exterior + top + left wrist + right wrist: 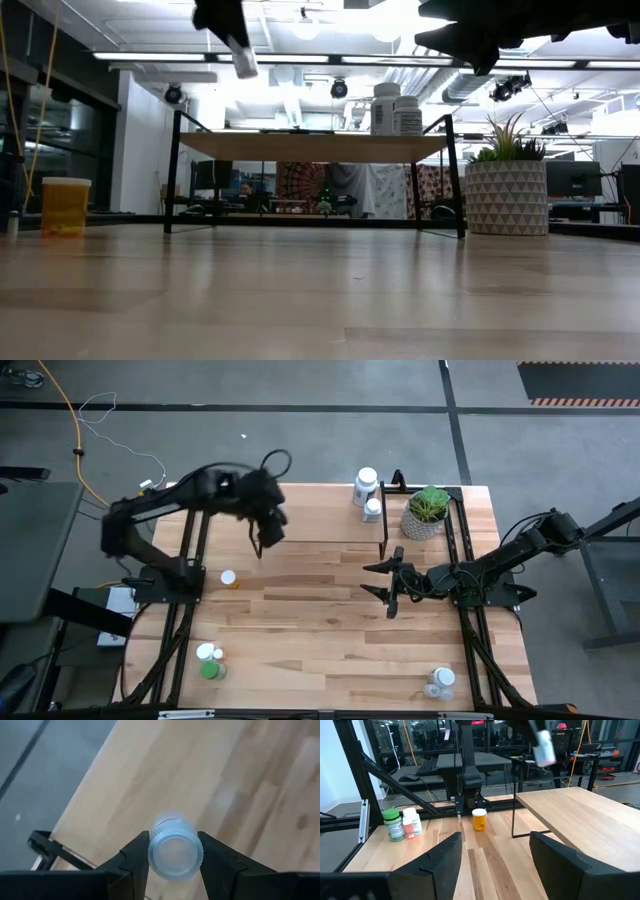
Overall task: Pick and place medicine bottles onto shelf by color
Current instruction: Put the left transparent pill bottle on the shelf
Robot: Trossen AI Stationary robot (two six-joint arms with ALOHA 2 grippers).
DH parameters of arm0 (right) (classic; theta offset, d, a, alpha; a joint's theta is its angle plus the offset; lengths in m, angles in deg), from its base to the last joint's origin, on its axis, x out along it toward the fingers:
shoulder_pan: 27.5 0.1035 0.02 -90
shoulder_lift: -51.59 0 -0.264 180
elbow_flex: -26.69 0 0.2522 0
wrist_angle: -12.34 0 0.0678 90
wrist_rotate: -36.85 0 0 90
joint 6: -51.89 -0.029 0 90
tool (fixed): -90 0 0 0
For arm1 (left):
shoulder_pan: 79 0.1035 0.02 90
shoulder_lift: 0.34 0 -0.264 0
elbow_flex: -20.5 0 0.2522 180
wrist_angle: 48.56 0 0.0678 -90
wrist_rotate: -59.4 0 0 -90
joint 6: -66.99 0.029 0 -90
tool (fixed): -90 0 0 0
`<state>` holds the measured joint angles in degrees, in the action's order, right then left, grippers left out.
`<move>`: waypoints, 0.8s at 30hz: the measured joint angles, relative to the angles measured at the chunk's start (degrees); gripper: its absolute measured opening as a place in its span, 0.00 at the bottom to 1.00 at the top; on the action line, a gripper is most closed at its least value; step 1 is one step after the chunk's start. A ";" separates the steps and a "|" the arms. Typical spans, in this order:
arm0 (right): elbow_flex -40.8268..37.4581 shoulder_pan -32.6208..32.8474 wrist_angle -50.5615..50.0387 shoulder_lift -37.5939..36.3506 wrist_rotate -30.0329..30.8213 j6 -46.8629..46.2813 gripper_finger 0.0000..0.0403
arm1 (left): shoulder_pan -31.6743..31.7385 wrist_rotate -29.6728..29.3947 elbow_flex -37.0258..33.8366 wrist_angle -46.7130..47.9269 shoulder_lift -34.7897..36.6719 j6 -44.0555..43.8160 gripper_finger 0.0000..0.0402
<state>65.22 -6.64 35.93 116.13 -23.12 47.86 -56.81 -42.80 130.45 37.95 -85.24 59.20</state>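
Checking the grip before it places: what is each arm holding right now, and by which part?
Left gripper holds a clear bottle, fingers on its cap. Right gripper holds nothing.

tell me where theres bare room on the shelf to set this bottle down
The shelf is bare along its left and middle stretch, from the left edge to the two white bottles. Its right end is crowded: those bottles stand there with the potted plant beside them. The left gripper holds a clear bottle above the left part.

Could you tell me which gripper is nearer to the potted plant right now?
The right gripper: it hovers open over the table just in front of the potted plant. The left gripper, holding a clear bottle, is farther off, above the shelf's opposite end.
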 joint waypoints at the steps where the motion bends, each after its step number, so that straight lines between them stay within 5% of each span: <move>1: 0.00 0.00 -0.03 0.00 0.01 -0.02 0.56 | 1.71 0.38 1.53 1.10 -1.85 0.70 0.32; 12: 0.00 0.00 -1.71 0.00 -0.01 -1.04 0.56 | 15.67 5.76 5.43 3.05 -13.93 1.71 0.33; 24: 0.00 0.00 -2.02 0.02 -0.01 -1.54 0.56 | 21.91 7.24 5.43 3.08 -16.83 -4.32 0.33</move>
<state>65.22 -6.64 33.91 116.14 -23.13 46.32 -34.90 -35.55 135.88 41.03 -102.07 54.88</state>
